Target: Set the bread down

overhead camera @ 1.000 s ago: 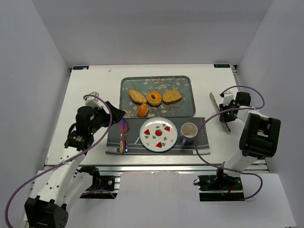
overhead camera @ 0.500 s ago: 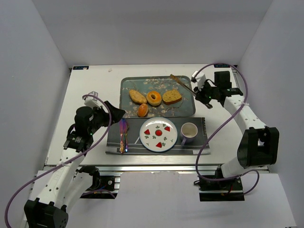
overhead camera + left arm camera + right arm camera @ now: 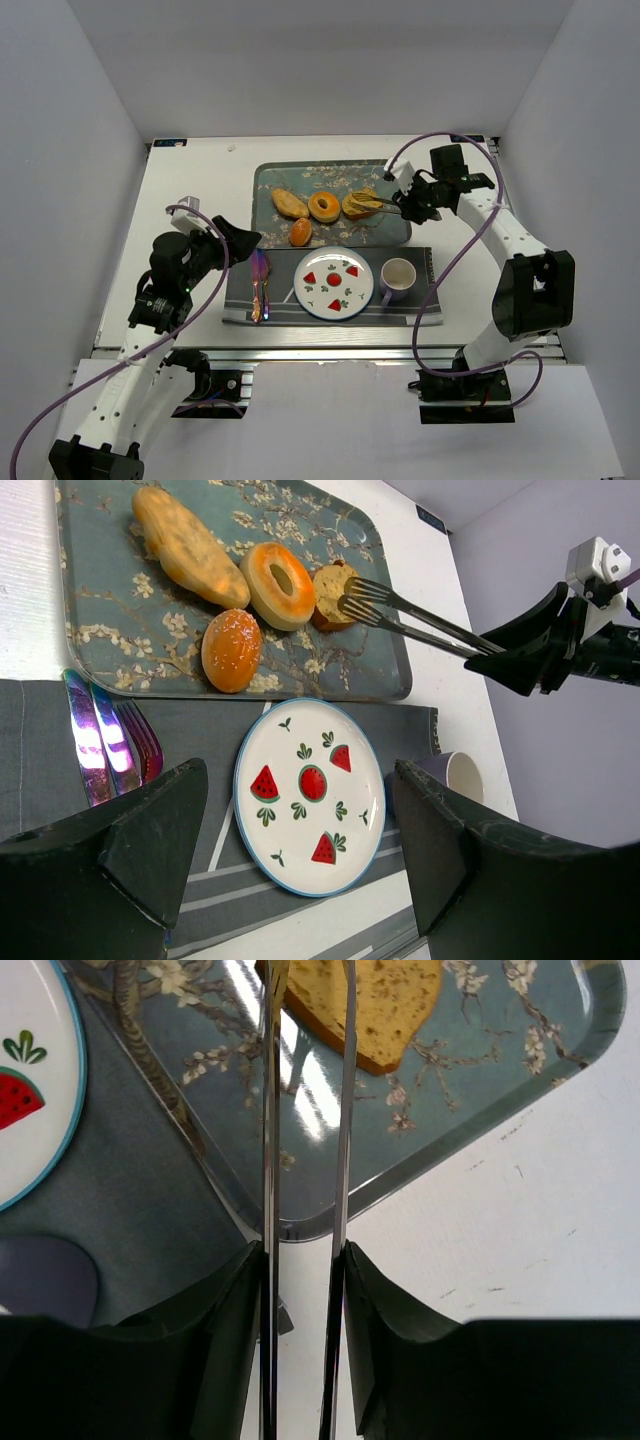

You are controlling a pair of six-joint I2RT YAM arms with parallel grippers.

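**Inspector:** Where is the bread slice [image 3: 362, 204]?

**Assessor:** On the tray [image 3: 392, 232], upper centre. The tips of the tongs [image 3: 270, 1110] are at it.

**Inspector:** Recommendation?

**Assessor:** Straddle the slice squarely, squeeze gently, and carry it level, probably to the plate [image 3: 350, 810].

**Inspector:** Right tool [image 3: 410, 203]?

**Assessor:** Clamped on the tongs, whose arms are narrowly apart. Left tool [image 3: 243, 238] gapes, empty.

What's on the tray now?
A roll, bagel, bun and bread slice lie on the tray. The tongs cross over the slice, hiding part of its top.
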